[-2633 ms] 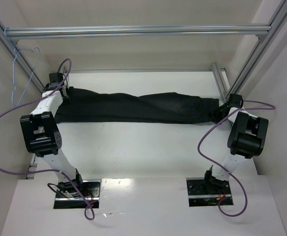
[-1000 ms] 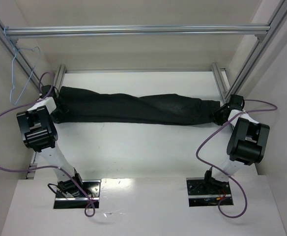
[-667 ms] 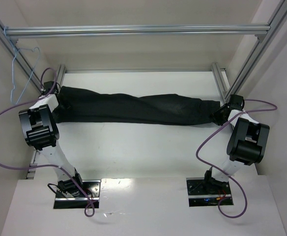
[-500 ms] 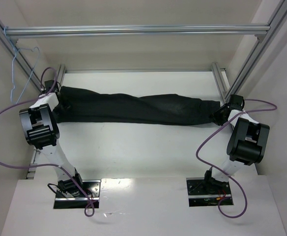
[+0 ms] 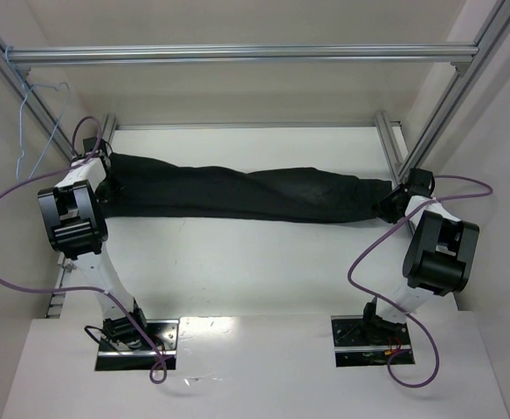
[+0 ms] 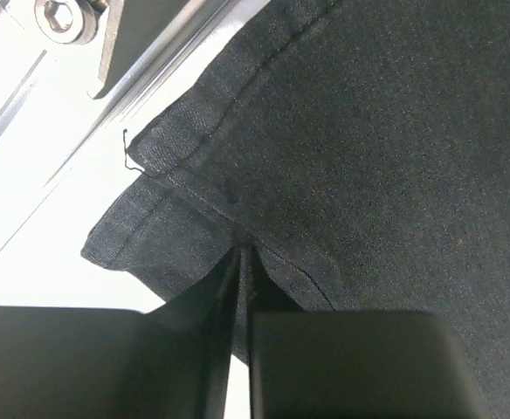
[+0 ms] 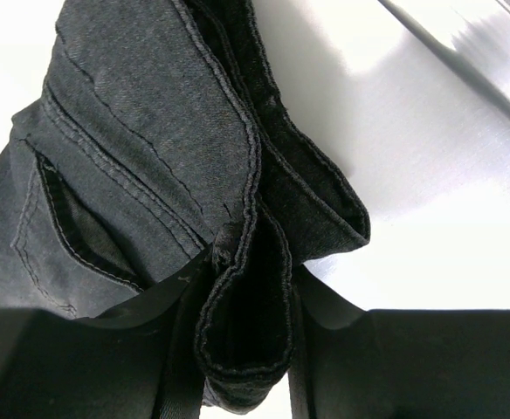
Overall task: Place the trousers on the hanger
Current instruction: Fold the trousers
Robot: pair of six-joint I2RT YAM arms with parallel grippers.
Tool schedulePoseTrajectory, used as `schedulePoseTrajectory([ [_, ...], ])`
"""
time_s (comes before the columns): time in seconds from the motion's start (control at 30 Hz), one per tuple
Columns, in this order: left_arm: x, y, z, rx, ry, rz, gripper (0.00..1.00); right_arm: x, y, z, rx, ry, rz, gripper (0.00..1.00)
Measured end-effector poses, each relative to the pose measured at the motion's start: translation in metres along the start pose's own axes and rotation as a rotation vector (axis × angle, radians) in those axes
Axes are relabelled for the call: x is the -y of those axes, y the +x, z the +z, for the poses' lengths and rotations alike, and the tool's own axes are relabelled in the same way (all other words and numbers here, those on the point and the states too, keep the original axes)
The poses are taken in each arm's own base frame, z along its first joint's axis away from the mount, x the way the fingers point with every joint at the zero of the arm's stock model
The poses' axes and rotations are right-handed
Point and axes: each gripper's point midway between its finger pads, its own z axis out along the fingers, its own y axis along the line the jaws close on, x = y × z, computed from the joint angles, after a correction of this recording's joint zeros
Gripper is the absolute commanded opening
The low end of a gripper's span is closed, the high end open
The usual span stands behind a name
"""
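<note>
The black trousers (image 5: 246, 194) lie stretched left to right across the white table (image 5: 237, 262). At their left end my left gripper (image 5: 105, 166) is shut on the trousers. The left wrist view shows the jaws pinched together on the cloth (image 6: 368, 131) just inside the stitched hem, at my left gripper (image 6: 242, 262). At the right end my right gripper (image 5: 393, 202) is shut on the folded waistband. In the right wrist view that thick fold fills the gap between the jaws of my right gripper (image 7: 246, 305), beside a pocket (image 7: 63, 218). The light-blue wire hanger (image 5: 24, 131) hangs at the far left, off the frame.
A silver aluminium crossbar (image 5: 237, 55) spans the back overhead, with slanted frame posts at the left (image 5: 2, 61) and right (image 5: 456, 96). Rails run along the table's left (image 5: 106, 127) and right (image 5: 390, 140) edges. A rail bolt (image 6: 63, 17) sits close to the trouser hem. Purple cables loop beside both arms.
My left gripper has closed on the left end of the trousers, and the left arm has shifted slightly toward the back. The right arm and its grip look unchanged.
</note>
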Motion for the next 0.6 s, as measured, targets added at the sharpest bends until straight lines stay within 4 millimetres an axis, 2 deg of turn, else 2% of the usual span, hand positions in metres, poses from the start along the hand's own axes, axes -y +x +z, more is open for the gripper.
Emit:
schedulePoseTrajectory([
  [0.1, 0.000, 0.000, 0.000, 0.000, 0.001, 0.000, 0.00, 0.001, 0.001, -0.002, 0.005, 0.002, -0.001, 0.33],
  [0.27, 0.001, -0.001, 0.002, 0.017, 0.009, -0.002, 0.00, 0.002, 0.001, -0.003, 0.008, 0.008, 0.003, 0.33],
  [0.3, 0.001, -0.001, 0.003, 0.021, 0.011, -0.001, 0.03, 0.003, 0.001, -0.003, 0.008, 0.009, 0.004, 0.33],
  [0.33, 0.001, -0.001, 0.003, 0.023, 0.012, -0.001, 0.12, 0.003, 0.001, -0.003, 0.007, 0.010, 0.004, 0.33],
  [0.37, 0.002, -0.002, 0.003, 0.026, 0.013, -0.002, 0.40, 0.003, 0.001, -0.003, 0.009, 0.011, 0.004, 0.33],
  [0.4, 0.001, -0.002, 0.003, 0.027, 0.013, 0.000, 0.50, 0.004, 0.002, -0.003, 0.008, 0.013, 0.004, 0.33],
  [0.47, 0.002, -0.002, 0.003, 0.027, 0.014, -0.005, 0.60, 0.007, 0.003, -0.003, 0.010, 0.025, 0.006, 0.32],
  [0.5, 0.002, -0.002, 0.003, 0.027, 0.014, -0.007, 0.63, 0.010, 0.003, -0.003, 0.012, 0.042, 0.010, 0.28],
  [0.6, 0.003, -0.001, 0.003, 0.024, 0.019, -0.010, 0.67, 0.024, 0.001, -0.007, 0.028, 0.115, 0.025, 0.21],
])
